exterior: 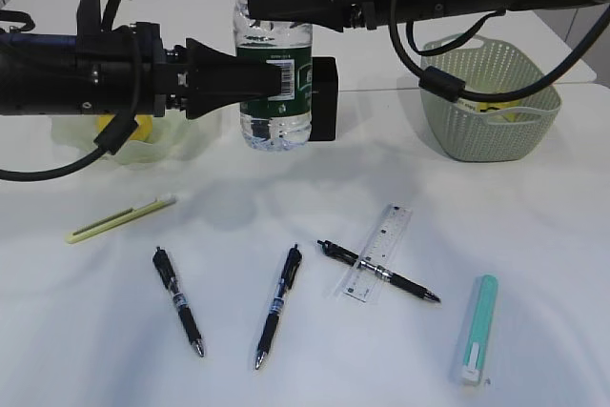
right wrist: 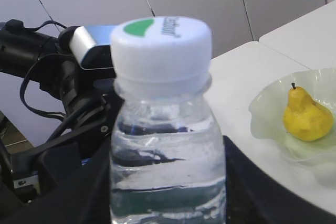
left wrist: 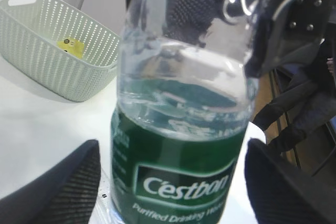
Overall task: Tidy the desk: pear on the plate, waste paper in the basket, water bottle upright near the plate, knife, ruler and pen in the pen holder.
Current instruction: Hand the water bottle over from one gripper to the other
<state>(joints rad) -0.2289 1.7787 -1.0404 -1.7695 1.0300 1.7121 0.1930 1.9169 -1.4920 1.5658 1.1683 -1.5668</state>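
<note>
- Bottle step: right pincer is clamping the water bottle upright above the tabletop.
- Left pincer is flanking the label, fingers apart — next, close on the bottle to grip it.

The bottle, green-labelled, stands upright and fills the view between the left end effector's spread dark fingers, while the basket sits behind on the white counter holding yellow paper.

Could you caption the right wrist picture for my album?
Clear white-capped water bottle upright between dark gripper fingers; yellow pear on wavy green plate.
</note>
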